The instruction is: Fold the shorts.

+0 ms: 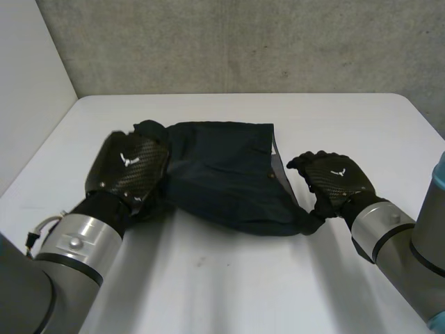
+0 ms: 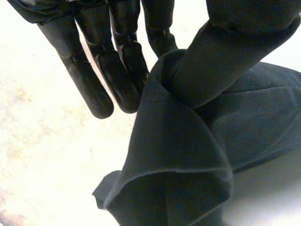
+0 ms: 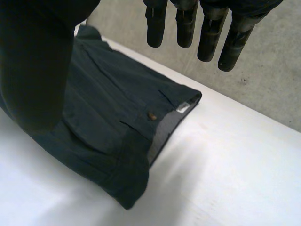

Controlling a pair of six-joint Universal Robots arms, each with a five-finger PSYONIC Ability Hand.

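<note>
The dark shorts (image 1: 222, 174) are held partly lifted, fairly spread out, over the middle of the white table (image 1: 229, 292), with the left hand (image 1: 128, 167) on their 9 o'clock edge and the right hand (image 1: 337, 179) at their 4 o'clock corner. The left hand's fingers (image 2: 89, 84) are straight, and a raised fold of cloth is caught between its thumb (image 2: 221, 61) and the nearest finger. The right hand hangs slack and spread, gripping nothing, its thumb beside the corner. Bare tabletop lies at 6 and 12 o'clock.

Bright light; table (image 2: 42, 155) glares white; shorts (image 1: 222, 174) cast soft shadows.
</note>
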